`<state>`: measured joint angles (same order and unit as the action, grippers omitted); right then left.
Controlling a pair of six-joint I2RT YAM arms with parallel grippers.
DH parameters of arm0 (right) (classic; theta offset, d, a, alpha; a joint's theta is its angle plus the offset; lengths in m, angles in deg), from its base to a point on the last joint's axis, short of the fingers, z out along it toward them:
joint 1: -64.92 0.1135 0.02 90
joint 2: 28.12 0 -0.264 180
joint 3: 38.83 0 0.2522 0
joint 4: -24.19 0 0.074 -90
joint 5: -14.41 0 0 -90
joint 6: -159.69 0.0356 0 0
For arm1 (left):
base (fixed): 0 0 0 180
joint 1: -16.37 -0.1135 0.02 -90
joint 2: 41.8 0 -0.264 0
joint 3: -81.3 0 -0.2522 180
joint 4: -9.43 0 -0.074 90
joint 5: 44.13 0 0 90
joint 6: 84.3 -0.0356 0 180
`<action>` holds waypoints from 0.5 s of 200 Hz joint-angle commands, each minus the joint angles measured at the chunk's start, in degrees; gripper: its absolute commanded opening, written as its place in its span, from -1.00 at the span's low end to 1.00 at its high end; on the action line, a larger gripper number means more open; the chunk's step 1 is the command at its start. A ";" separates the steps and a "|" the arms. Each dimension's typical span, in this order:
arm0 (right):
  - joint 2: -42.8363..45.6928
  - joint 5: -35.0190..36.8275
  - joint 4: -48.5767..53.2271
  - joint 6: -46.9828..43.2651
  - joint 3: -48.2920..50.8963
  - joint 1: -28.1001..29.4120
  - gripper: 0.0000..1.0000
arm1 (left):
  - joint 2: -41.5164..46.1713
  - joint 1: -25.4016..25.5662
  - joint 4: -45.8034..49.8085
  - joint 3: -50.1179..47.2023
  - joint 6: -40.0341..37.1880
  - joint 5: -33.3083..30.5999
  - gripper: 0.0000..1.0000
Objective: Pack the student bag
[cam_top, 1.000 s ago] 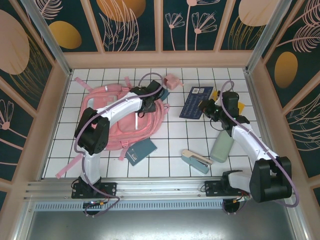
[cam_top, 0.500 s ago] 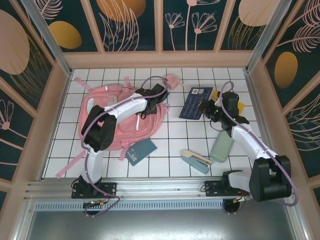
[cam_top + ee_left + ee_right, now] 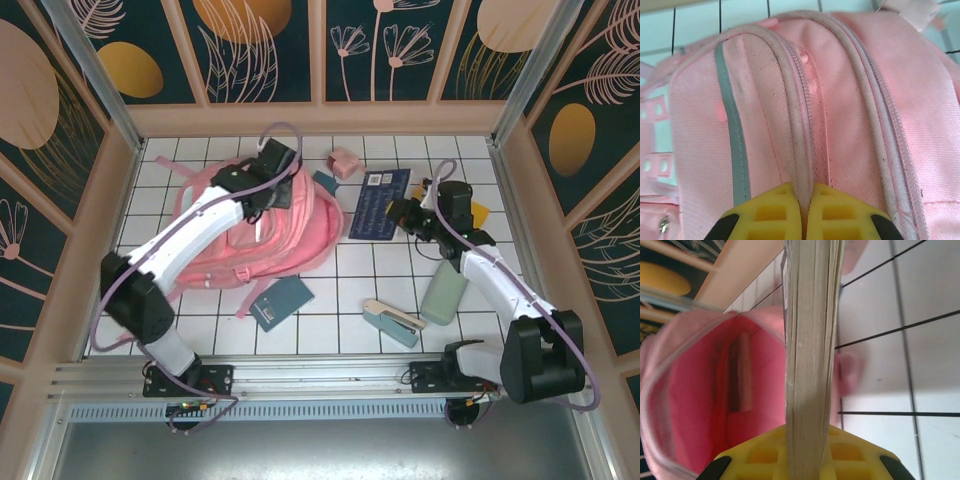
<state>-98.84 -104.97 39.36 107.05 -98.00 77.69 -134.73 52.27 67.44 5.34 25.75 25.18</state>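
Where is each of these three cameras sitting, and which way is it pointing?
Top external: above and behind the bases, looking down on the tiled table; both arms show, left claw on the student bag, right claw holding a navy book.
Left wrist: looks along its yellow fingers, pinched on the bag's zipper ridge.
Right wrist: looks past its fingers, clamped on the book's pages, into the bag's open mouth.
Shared: all three see the bag; top and right wrist share the book.

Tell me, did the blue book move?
Yes. The blue book, pinched in the right gripper, moved left above the tiles, closer to the small pink cube, which stayed put.
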 commanded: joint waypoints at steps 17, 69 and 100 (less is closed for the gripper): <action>-6.01 -9.85 -5.36 0.60 -7.24 6.06 -1.00 | 7.28 0.49 -7.34 -0.22 -12.77 -0.24 -1.00; -11.51 -10.63 -8.42 7.34 -11.58 12.96 -1.00 | 15.25 -8.08 -15.97 -3.83 -7.40 13.10 -1.00; -12.27 -7.19 -6.04 10.43 -13.31 15.10 -1.00 | 12.74 -8.39 -15.73 -3.47 -4.65 16.61 -1.00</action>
<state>-111.05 -113.08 34.99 113.80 -107.66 91.50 -122.40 43.99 61.74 0.34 18.02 38.43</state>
